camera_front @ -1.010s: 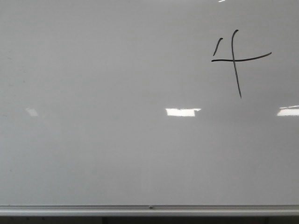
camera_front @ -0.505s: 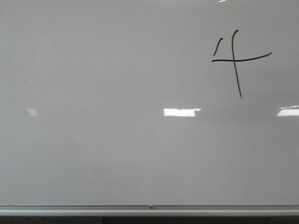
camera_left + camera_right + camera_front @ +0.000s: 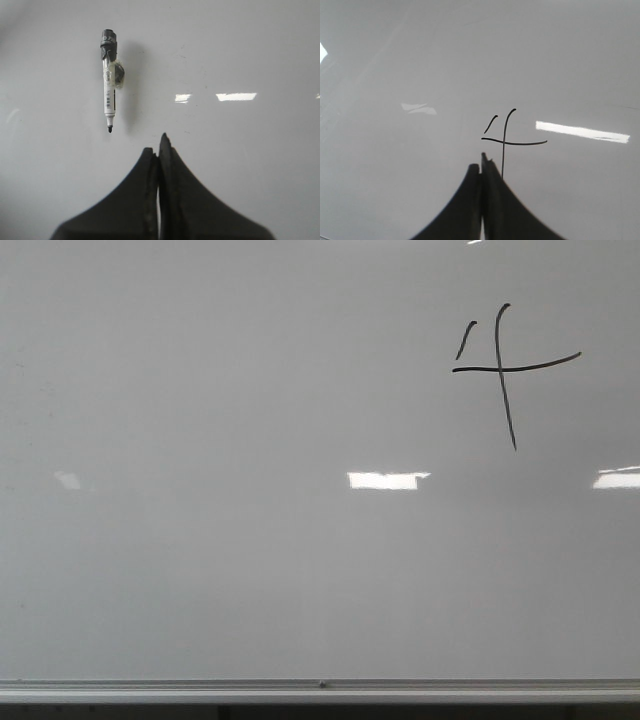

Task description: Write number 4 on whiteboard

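The whiteboard (image 3: 250, 540) fills the front view, with its silver bottom rail (image 3: 320, 690) low down. A thin black open-topped number 4 (image 3: 505, 368) stands at the upper right of it. No gripper shows in the front view. In the right wrist view my right gripper (image 3: 481, 162) is shut and empty, its tips just short of the number 4 (image 3: 504, 141). In the left wrist view my left gripper (image 3: 157, 145) is shut and empty. A black-capped white marker (image 3: 109, 80) hangs on the board (image 3: 240, 50), apart from the fingers, its tip towards them.
Bright rectangular light reflections (image 3: 385, 480) lie across the board's middle and right edge (image 3: 615, 480). A dark strip runs below the rail.
The reflection in the middle of the board has drifted slightly left. The number 4 and the board are unchanged.
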`<state>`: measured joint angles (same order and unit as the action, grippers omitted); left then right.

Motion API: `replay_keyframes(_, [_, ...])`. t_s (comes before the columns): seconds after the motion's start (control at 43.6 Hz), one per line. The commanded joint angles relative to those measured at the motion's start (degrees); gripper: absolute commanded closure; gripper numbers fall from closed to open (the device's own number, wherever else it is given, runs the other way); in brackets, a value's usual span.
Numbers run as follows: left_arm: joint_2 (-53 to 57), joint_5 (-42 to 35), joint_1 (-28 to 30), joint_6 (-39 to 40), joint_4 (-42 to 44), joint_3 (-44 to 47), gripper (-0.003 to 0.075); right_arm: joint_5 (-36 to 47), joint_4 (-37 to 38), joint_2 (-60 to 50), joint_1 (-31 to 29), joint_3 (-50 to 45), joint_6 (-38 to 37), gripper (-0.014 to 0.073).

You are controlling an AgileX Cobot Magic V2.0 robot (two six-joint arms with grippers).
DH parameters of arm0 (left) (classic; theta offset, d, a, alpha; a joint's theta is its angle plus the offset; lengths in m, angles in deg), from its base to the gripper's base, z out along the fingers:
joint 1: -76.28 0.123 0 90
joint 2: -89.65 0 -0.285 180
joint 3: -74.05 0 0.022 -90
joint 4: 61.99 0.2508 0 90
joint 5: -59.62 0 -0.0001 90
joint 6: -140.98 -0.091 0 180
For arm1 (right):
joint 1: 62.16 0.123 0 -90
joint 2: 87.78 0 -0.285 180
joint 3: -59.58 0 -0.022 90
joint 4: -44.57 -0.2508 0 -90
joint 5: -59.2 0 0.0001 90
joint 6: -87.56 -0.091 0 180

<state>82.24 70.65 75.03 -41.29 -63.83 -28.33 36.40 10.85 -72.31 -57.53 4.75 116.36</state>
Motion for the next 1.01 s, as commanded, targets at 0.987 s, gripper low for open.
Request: replay_keyframes(0.987, [0.8, -4.5, 0.1, 0.6, -0.2, 0.3, 0.0741, 4.7, 4.4, -1.9, -1.2, -2.1, -1.8, 0.0657])
